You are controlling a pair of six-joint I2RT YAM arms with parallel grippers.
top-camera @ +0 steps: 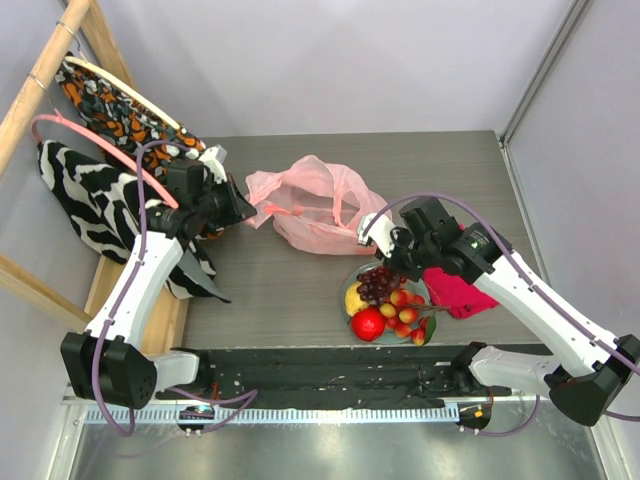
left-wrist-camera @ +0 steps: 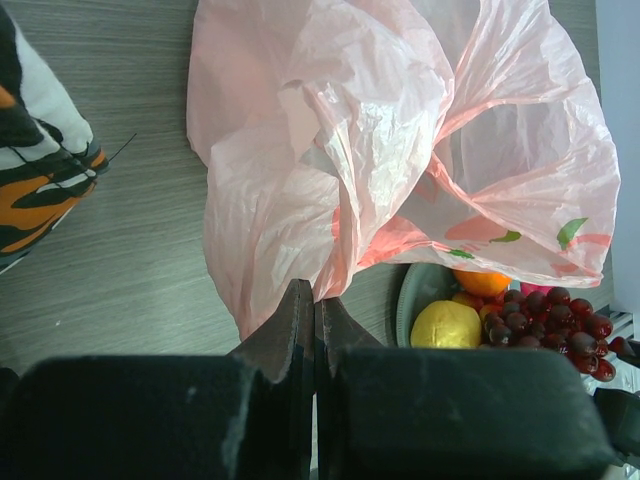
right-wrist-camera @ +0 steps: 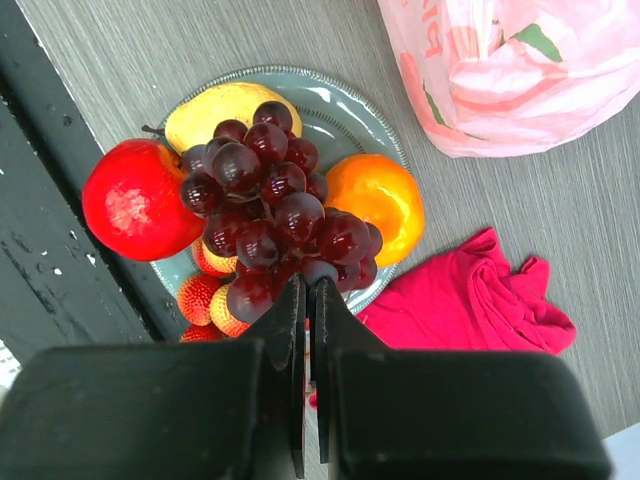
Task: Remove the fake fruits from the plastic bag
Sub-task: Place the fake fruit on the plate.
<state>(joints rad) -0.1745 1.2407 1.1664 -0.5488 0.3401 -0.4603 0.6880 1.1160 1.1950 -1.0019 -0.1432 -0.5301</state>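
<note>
Under grape bunch (right-wrist-camera: 270, 200), cherries (right-wrist-camera: 200, 296), seemingly half-hidden.

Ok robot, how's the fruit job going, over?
Left jaws shut on plastic bag edge. Right jaws shut over grapes. Fruits piled on plate. Nothing blocking, over.

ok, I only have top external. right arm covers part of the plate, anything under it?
Observer: Yes, right wrist shows an orange on the plate, beside the grape bunch.
Operator: Right gripper open?
Observer: No, right gripper is shut, tips at the bunch's edge.
Operator: Left one?
Observer: Left gripper shut too, tips at a fold of the plastic bag; can't tell if plastic is pinched.
</note>
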